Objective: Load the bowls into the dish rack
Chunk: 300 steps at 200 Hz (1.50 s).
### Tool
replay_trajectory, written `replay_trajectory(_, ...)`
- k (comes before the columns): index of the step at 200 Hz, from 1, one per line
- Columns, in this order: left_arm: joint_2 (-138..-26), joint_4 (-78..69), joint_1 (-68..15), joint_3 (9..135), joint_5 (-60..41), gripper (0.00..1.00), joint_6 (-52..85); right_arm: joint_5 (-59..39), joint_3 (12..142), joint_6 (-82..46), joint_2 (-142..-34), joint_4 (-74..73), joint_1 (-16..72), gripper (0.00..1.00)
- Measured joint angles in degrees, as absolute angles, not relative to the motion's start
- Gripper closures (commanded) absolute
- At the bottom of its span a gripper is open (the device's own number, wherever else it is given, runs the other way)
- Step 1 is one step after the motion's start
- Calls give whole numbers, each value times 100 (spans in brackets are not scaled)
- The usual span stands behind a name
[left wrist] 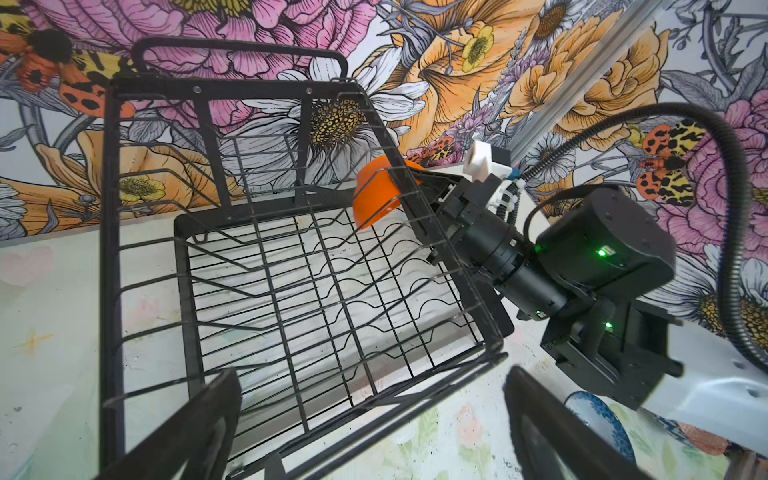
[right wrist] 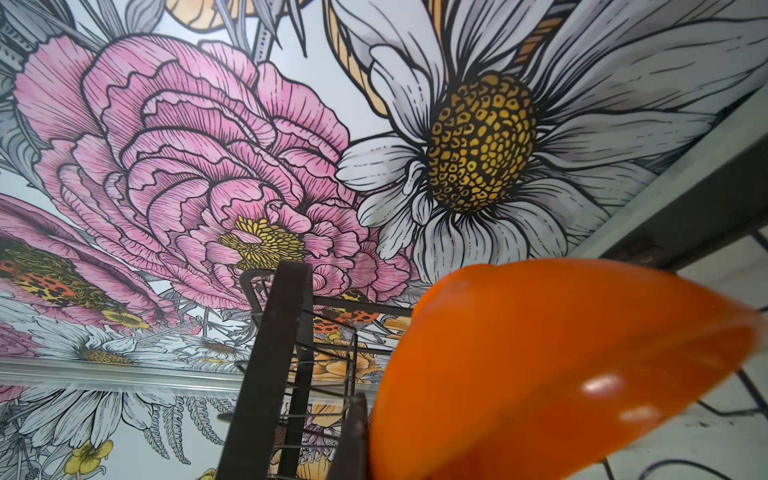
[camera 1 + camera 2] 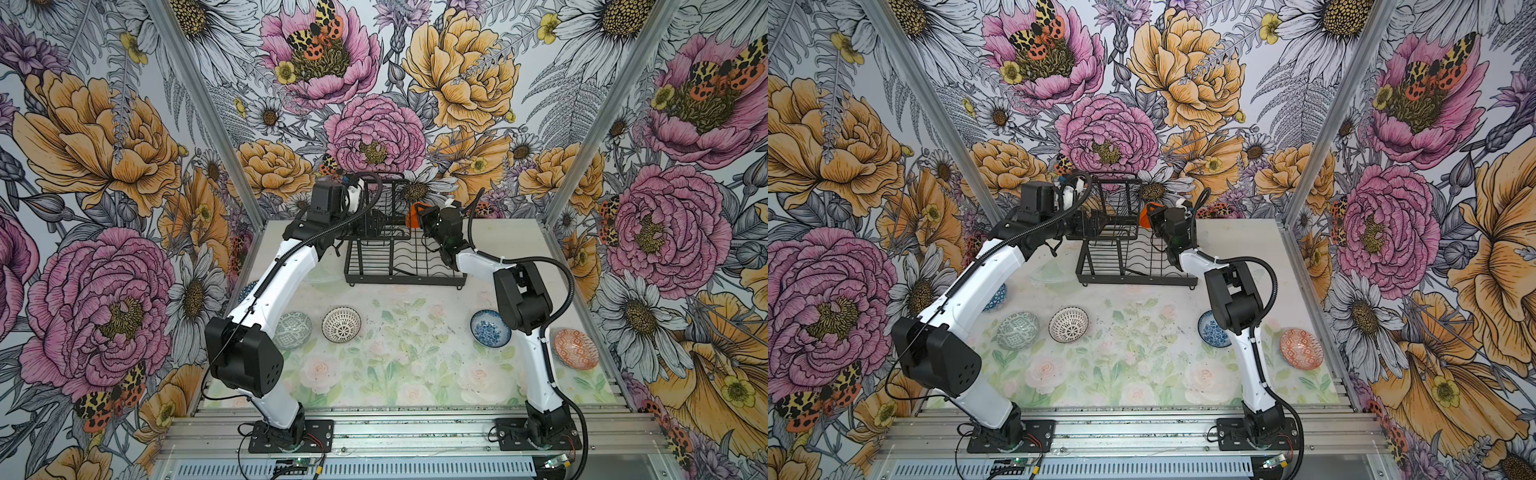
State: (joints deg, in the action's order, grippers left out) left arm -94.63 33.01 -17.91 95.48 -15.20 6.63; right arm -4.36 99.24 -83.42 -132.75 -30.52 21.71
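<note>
The black wire dish rack stands at the back of the table. My right gripper is shut on the rim of an orange bowl, held tilted over the rack's right edge. My left gripper is open and empty at the rack's left side. On the table lie a grey-green bowl, a white lattice bowl, a blue floral bowl and a red-orange bowl.
A blue geometric bowl sits half hidden behind the left arm. Floral walls with aluminium posts close in the table on three sides. The rack's raised wire tier stands at its back left. A metal rail carries both arm bases.
</note>
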Motion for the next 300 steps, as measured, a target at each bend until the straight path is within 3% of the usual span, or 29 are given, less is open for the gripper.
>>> replay_trajectory(300,-9378,3282,-2202,9201,-484,1,-196,-38,11771,-9133,-15056,-3072,2436,100)
